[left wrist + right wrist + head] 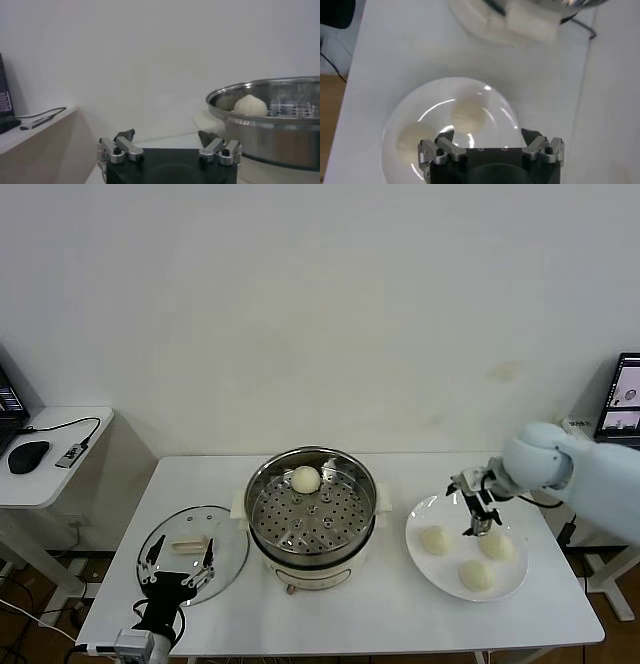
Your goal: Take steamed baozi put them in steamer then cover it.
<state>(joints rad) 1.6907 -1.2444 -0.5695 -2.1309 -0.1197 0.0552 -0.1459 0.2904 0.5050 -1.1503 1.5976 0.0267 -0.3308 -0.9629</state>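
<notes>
While the left end effector (176, 572) sits at the lower left of the head frame near the counter's (330, 629) front edge, fingers spread and gripping nothing, I note it overlaps the near rim of the cover (194, 553). That lid is round clear glass with a cream bar handle, lying flat left of the steamer (312, 516).

Right end effector (479, 514) hangs over the plate (425, 562) at centre right, fingers parted wide, nothing between them; in the right wrist view they straddle open air above the plate's glossy white surface.

Open room: bare counter in front of the steamer and behind the plate; a narrow strip separates steamer and plate. The plate reaches close to the counter's right front edge.

Count of steamed baozi: four. One (305, 479) rests on the perforated steel tray at the far side of the steamer; three (476, 574) lie on the plate. All smooth, cream-white, domed.

Steamer: round polished steel wall, cream base and side handles, one pot only.
</notes>
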